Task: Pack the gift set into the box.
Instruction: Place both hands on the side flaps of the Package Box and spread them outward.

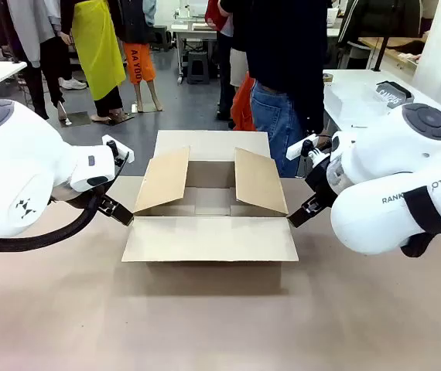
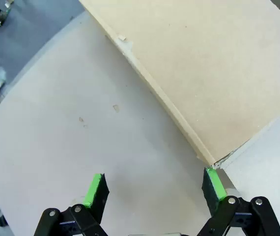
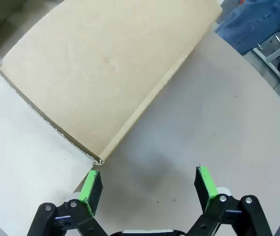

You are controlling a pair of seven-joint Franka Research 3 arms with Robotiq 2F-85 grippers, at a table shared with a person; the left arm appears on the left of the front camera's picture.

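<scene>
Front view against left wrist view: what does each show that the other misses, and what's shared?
Front view: the box with four flaps open, the right gripper at its right corner, a person at the far side. Left wrist view: green pads spread apart, one beside a flap corner. Shared: the box, the left gripper, the table.

Dark grey lettering on the white shell of my right arm (image 1: 394, 193), read "RANK" and, further along, "OT", letters between covered by a black strap (image 1: 425, 210), dark label on a clear container (image 1: 360, 102) on the side table (image 1: 343, 77) behind, print too blurred to read.
</scene>
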